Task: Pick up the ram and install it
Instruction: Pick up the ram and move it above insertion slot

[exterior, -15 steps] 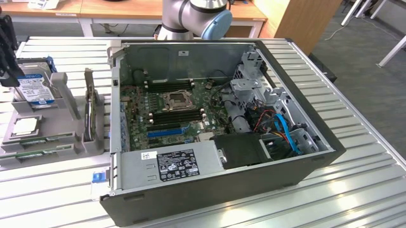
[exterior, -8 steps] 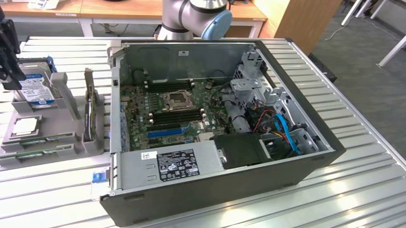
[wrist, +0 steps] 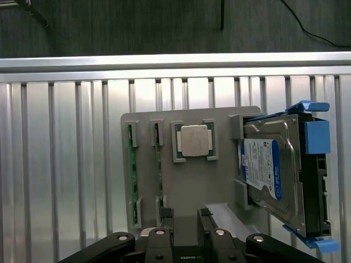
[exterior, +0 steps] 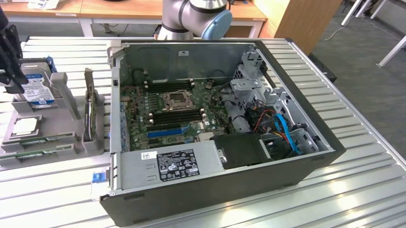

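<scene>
Wrist view: pincer [wrist: 186, 215] spread, empty, near ram [wrist: 158, 164].

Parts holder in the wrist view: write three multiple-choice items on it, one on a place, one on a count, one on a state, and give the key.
1. Where does the processor lie?
A) between the ram sticks and the hard drive
B) on top of the hard drive
C) under the ram sticks

2. How many ram sticks stand in the holder?
A) one
B) two
C) four

3. What is the state of the hand?
A) shut on a ram stick
B) shut on the hard drive
C) open, holding nothing

Key:
1 A: the processor lies in its own recess, with the ram sticks on one side and the hard drive on the other.
2 B: two green board edges stand in the slots.
3 C: bare holder shows in the gap between the fingers.
</scene>
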Tool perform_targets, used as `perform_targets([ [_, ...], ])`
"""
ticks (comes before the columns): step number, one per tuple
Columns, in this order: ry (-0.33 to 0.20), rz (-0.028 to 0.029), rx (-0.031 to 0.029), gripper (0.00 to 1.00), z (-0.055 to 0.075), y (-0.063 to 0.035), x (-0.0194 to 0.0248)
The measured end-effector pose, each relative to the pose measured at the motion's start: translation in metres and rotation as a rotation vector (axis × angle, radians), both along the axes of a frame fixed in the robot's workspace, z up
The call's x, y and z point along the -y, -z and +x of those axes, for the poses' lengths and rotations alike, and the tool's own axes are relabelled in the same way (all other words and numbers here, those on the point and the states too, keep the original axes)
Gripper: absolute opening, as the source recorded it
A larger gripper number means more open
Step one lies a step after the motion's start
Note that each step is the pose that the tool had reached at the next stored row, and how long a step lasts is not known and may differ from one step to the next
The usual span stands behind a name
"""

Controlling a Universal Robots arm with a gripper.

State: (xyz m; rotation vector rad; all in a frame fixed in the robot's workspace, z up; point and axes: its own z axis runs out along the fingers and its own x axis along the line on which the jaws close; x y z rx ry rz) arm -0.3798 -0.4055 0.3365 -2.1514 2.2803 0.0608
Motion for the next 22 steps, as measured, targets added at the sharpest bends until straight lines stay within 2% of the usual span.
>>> perform_targets([
  [22, 0.000, 0.0001, 0.0001, 0.31, 0.000, 0.0242, 0.0000],
])
